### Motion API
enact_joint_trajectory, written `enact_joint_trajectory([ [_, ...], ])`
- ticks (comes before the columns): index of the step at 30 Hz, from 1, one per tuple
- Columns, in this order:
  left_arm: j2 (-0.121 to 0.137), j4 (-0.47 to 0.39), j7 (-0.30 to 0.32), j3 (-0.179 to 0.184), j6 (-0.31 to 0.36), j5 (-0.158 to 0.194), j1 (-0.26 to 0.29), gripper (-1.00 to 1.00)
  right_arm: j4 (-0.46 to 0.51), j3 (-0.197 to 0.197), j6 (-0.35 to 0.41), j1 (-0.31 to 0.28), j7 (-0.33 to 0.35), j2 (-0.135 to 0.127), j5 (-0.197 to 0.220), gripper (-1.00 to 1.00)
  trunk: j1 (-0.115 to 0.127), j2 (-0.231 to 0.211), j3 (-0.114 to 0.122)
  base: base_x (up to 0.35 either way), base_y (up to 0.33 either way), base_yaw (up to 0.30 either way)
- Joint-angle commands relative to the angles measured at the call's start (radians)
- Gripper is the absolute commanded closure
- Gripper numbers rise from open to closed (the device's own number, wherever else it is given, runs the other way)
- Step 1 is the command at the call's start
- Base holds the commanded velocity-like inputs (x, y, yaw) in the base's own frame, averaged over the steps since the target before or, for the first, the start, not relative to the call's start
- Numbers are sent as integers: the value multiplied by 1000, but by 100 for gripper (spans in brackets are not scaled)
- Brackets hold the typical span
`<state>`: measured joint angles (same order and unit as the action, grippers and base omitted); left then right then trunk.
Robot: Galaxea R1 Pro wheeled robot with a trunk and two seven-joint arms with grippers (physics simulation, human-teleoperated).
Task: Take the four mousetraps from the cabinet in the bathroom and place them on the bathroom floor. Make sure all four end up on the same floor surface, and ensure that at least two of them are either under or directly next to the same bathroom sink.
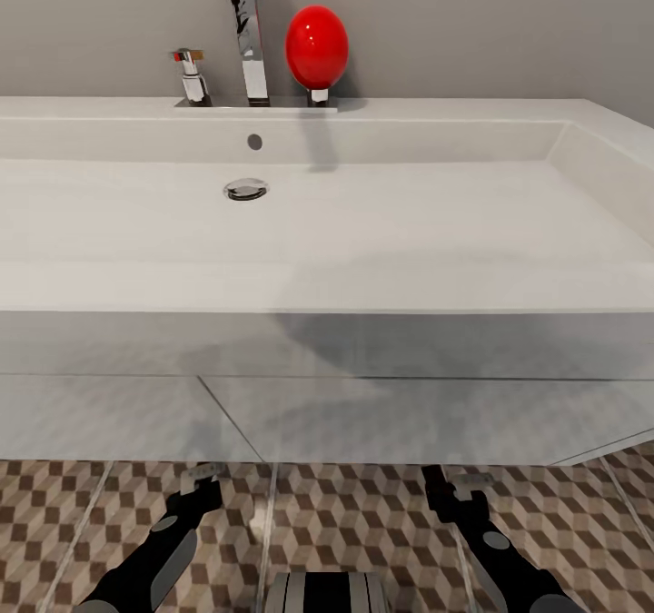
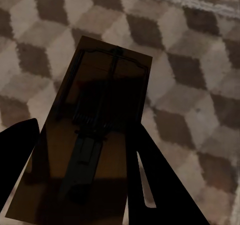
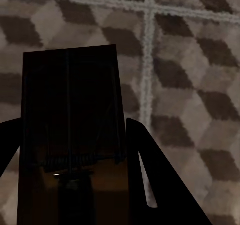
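Down low in front of the white vanity [image 1: 363, 413], both arms reach toward the bathroom floor [image 1: 363, 522], each gripper clamped on a mousetrap. From the head camera, the left gripper [image 1: 202, 479] and the right gripper [image 1: 459, 486] sit just short of the vanity's front, with the bathroom sink [image 1: 327, 222] and its chrome faucet [image 1: 247, 32] above. Along the left wrist, one mousetrap [image 2: 95, 135] lies between the dark fingers [image 2: 155, 180], its board tilted and its wire parts facing the camera, cube-pattern tiles behind it. Along the right wrist, the other mousetrap [image 3: 72, 135] sits squarely between that gripper's fingers [image 3: 155, 175], very dark, with a pale grout line beside it. Whether either board touches the floor cannot be told.
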<state>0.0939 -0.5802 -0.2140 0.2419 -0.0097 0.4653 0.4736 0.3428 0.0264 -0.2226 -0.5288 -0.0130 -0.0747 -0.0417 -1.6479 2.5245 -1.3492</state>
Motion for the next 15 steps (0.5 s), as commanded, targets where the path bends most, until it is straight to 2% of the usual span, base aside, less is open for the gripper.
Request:
enact_joint_trajectory([
  [1,1,-1,-8,8,-1,9,0,100,-1,2,-3,0,1,0,-1,100,0,0,-1,0,0,0],
  [6,3,-1,-8,8,-1,8,0,100,-1,3,-3,0,1,0,-1,100,0,0,-1,0,0,0],
  [15,2,-1,-8,8,-1,8,0,100,-1,3,-3,0,1,0,0,100,-4,2,-35,0,0,0],
])
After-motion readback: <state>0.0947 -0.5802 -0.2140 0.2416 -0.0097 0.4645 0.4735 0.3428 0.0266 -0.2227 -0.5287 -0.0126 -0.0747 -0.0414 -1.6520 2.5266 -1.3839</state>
